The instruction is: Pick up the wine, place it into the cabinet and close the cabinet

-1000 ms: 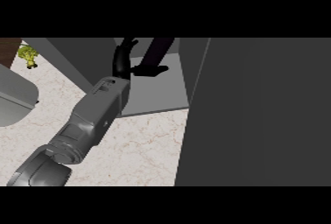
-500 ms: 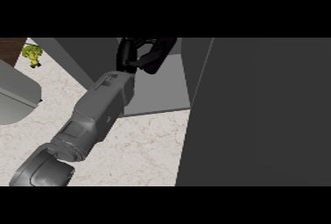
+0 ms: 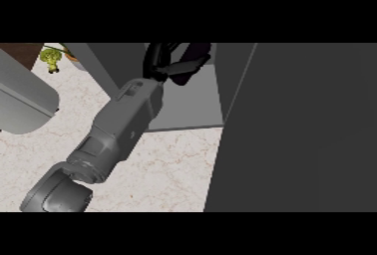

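One forearm (image 3: 121, 132) is being shown, and one robot hand (image 3: 173, 62) is being seen at its end, dark against the cabinet interior. One cabinet (image 3: 184, 99) is being shown standing open, with one door (image 3: 302, 129) being seen as a broad dark panel at the right. One counter (image 3: 177, 169) is being shown beneath them. One small green plant (image 3: 50, 57) is being seen at the upper left, and one grey rounded object (image 3: 22, 104), not identifiable, is being shown at the left edge.
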